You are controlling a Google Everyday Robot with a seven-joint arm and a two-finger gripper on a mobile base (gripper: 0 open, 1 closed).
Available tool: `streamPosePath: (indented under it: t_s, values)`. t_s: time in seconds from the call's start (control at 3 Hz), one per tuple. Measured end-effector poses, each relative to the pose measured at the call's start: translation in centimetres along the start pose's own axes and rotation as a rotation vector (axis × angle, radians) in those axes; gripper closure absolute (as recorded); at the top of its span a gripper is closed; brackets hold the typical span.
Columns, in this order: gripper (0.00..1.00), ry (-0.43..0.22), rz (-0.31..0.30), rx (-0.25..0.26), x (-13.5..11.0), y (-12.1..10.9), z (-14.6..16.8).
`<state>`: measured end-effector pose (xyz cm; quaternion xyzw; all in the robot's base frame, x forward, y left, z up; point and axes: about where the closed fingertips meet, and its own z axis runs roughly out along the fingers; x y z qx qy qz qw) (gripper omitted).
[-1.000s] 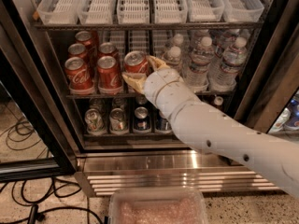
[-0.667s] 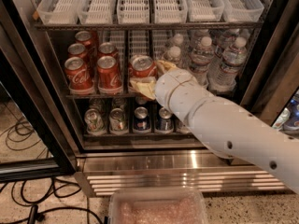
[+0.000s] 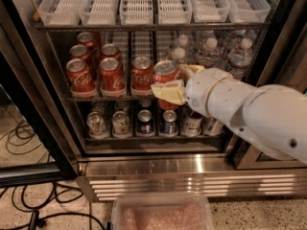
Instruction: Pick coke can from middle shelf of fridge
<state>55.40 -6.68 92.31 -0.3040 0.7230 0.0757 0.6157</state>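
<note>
My gripper [image 3: 180, 80] is shut on a coke can [image 3: 164, 74], with one cream finger [image 3: 169, 92] across its lower front and the other [image 3: 193, 70] at its right. The can is held just in front of the middle shelf [image 3: 105, 98] of the fridge [image 3: 192, 181], to the right of the can rows. Several more red coke cans stand on that shelf, the front ones in a row [image 3: 79, 76] [image 3: 111, 74] [image 3: 142, 74]. My white arm reaches in from the right and hides the shelf's right part.
Water bottles [image 3: 240, 54] stand at the shelf's right. Green-and-silver cans [image 3: 97, 123] and dark blue cans [image 3: 169, 122] stand on the shelf below. White trays [image 3: 136, 4] line the top shelf. A black door frame [image 3: 29, 104] is at the left, cables [image 3: 19, 210] lie on the floor, and a plastic bin [image 3: 163, 212] is below.
My gripper has moved right and out from the shelf with the coke can in it. Another red can now shows where the held can stood.
</note>
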Motion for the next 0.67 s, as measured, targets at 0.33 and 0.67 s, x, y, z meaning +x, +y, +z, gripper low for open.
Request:
streamPosePath:
  t_s: [0.33,0.67]
  values:
    - [1.0,0.02,-0.006,-0.079,0.22,2.18,-0.12]
    - [1.0,0.02,-0.006,-0.079,0.21,2.18,-0.12]
